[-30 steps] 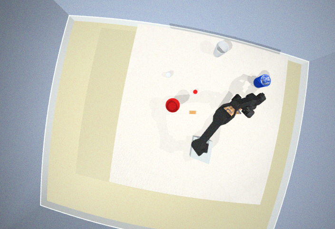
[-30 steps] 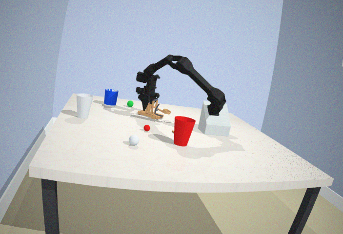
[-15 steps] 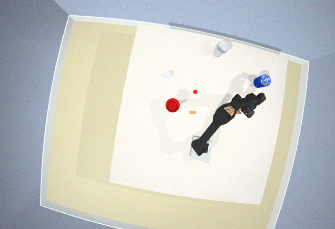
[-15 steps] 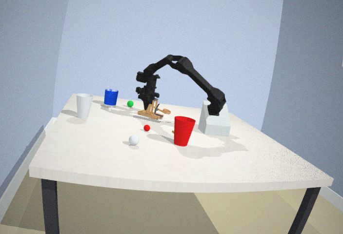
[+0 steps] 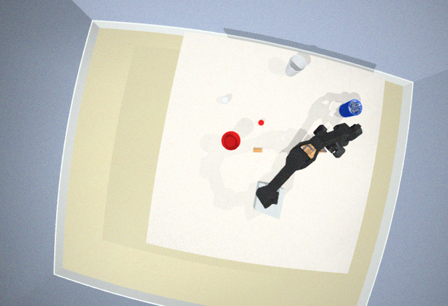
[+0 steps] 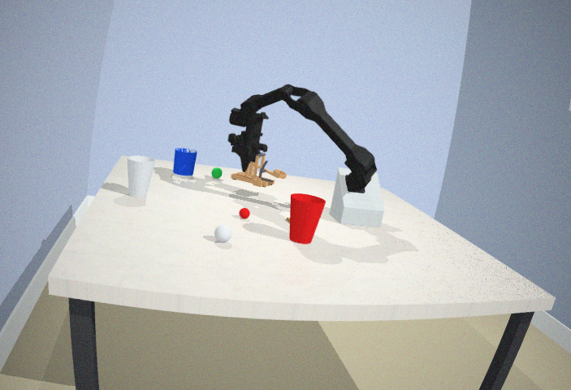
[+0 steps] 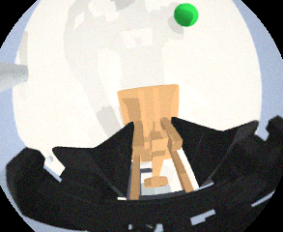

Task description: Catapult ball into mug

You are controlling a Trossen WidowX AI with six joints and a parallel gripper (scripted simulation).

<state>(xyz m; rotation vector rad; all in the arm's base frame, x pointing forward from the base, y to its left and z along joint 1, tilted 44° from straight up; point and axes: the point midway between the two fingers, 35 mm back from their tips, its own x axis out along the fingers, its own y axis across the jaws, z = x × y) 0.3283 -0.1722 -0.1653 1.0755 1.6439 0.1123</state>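
Note:
My gripper is shut on the wooden catapult, with a finger on either side of its frame. It holds the catapult a little above the table, with the shadow apart below it. No ball shows in the catapult's cup. The blue mug stands upright beyond the gripper. A green ball lies between mug and catapult in the exterior view, hidden in the top view. A red ball and a white ball lie on the table.
A red cup stands near a small wooden block. A white cup stands near the table's edge. The arm's pale base block sits on the table.

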